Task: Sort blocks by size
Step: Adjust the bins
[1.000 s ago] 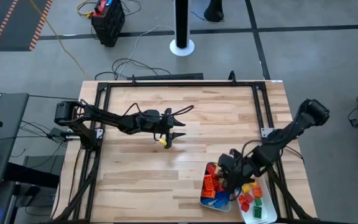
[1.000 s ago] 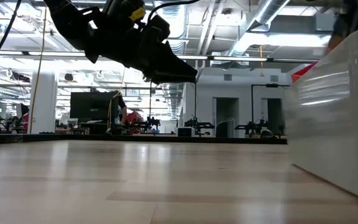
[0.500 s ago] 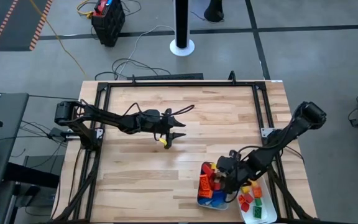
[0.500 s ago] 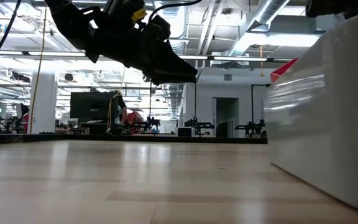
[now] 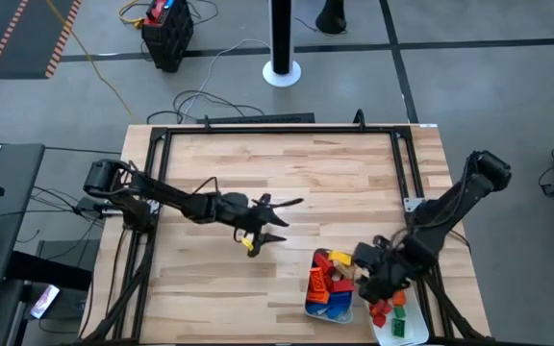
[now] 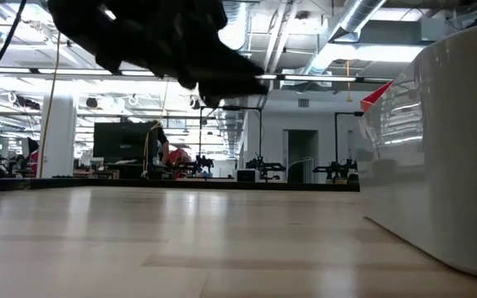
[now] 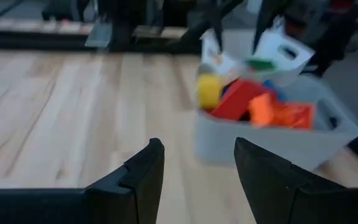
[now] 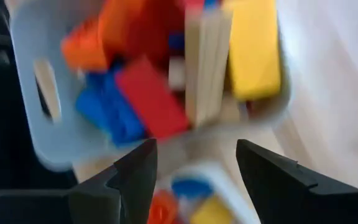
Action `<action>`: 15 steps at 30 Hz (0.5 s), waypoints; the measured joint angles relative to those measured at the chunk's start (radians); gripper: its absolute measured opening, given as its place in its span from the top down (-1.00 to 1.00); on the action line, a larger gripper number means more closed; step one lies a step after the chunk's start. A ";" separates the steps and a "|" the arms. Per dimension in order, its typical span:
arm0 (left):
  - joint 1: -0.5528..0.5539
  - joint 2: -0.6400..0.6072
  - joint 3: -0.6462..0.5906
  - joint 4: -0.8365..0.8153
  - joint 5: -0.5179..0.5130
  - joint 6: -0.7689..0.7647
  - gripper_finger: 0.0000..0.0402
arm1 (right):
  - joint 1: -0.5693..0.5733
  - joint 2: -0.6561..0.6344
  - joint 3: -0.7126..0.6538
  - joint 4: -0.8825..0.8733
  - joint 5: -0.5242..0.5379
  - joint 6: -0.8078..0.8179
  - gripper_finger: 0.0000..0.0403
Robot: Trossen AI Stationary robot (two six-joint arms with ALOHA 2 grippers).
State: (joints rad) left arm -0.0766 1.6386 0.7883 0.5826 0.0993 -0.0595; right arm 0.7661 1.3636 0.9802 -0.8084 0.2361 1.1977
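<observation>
Right pincer (image 5: 381, 281) open and empty over the trays; left pincer (image 5: 263, 223) half-open, also empty. Next: left moves on toward the trays.

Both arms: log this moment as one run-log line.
left tool: mid-table, empty | right tool: open, empty, between left tray and right tray | sorting unfinished
</observation>
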 joint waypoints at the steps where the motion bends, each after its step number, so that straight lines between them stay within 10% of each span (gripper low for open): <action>1: -0.014 0.000 0.000 0.017 -0.013 -0.007 0.07 | 0.020 0.001 0.000 -0.013 -0.012 0.020 -0.28; 15: -0.068 0.292 0.268 -0.072 -0.080 -0.037 0.07 | 0.147 0.100 0.002 -0.264 -0.148 0.254 -0.28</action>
State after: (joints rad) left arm -0.1449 1.9305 1.0566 0.5109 0.0198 -0.0966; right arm 0.9136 1.4641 0.9821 -1.0727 0.0878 1.4515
